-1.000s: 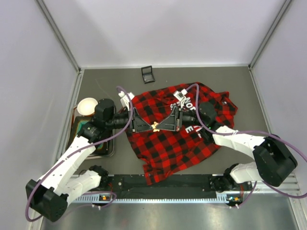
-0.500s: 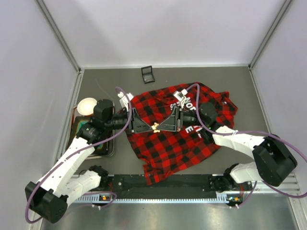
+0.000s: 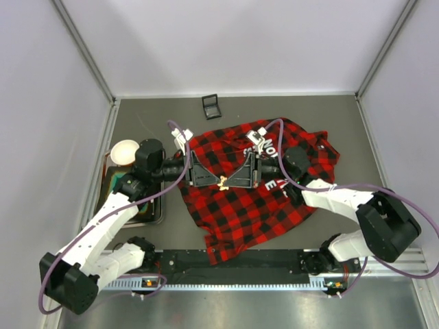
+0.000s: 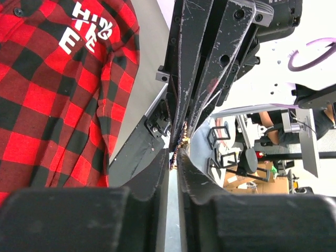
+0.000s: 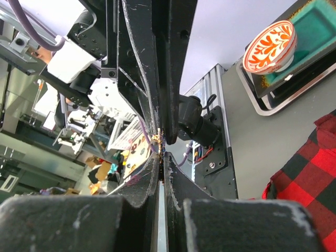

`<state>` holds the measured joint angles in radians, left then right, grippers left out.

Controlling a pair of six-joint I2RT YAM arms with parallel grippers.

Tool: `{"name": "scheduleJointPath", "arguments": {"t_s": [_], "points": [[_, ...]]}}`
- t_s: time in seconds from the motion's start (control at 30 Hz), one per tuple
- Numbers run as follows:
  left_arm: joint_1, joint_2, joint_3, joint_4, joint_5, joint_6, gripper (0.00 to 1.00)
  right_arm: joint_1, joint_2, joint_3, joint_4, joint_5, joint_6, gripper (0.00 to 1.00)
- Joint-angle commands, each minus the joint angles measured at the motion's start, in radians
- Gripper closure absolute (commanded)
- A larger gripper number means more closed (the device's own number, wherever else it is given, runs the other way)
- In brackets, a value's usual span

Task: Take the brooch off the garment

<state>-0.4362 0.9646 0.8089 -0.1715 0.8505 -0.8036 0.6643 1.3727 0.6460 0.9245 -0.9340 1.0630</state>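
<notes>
Matt cloth garment (image 3: pixel 240 205), glossy glazed bowl (image 5: pixel 270 47), matt grey table (image 3: pixel 288 110), scratched black plastic right gripper (image 5: pixel 161 151).

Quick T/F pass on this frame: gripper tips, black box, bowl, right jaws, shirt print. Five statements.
1. The left gripper and right gripper meet tip to tip over the garment. True.
2. The black box sits on the garment. False: it stands on the bare table beyond it.
3. The bowl rests on the tray on the left. True.
4. The right gripper is wide open. False: it is shut.
5. The garment's lettering is black. False: it is white.
</notes>
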Motion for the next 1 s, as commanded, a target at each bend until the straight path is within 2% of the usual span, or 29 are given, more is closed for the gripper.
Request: {"name": "scheduleJointPath", "arguments": {"t_s": [0.0, 0.1, 0.17, 0.37, 0.53, 0.67, 0.83, 0.97], "points": [[0.005, 0.003, -0.013, 0.072, 0.024, -0.006, 0.89, 0.001, -0.001, 0.014, 0.085, -0.025, 0.012, 1.0], [0.005, 0.002, -0.011, 0.07, 0.018, -0.011, 1.0, 0.001, 0.0, 0.014, 0.07, -0.014, 0.015, 1.0], [0.005, 0.005, -0.005, 0.053, 0.006, -0.012, 1.0, 0.0, 0.0, 0.009, 0.071, 0.01, 0.037, 1.0], [0.005, 0.011, 0.056, -0.068, -0.056, 0.0, 1.0, -0.009, -0.014, -0.008, -0.016, 0.079, 0.049, 0.76], [0.005, 0.04, 0.102, -0.17, -0.091, -0.011, 1.0, -0.043, -0.056, -0.061, -0.029, 0.121, 0.077, 0.66], [0.007, 0.036, 0.09, -0.139, -0.076, -0.043, 1.0, -0.049, -0.089, -0.048, -0.076, 0.139, 0.049, 0.54], [0.007, 0.037, 0.087, -0.138, -0.07, -0.028, 1.0, -0.048, -0.107, -0.029, -0.042, 0.161, 0.043, 0.43], [0.007, 0.031, 0.076, -0.096, -0.039, -0.023, 1.0, -0.026, -0.086, 0.026, -0.122, 0.152, -0.001, 0.42]]}}
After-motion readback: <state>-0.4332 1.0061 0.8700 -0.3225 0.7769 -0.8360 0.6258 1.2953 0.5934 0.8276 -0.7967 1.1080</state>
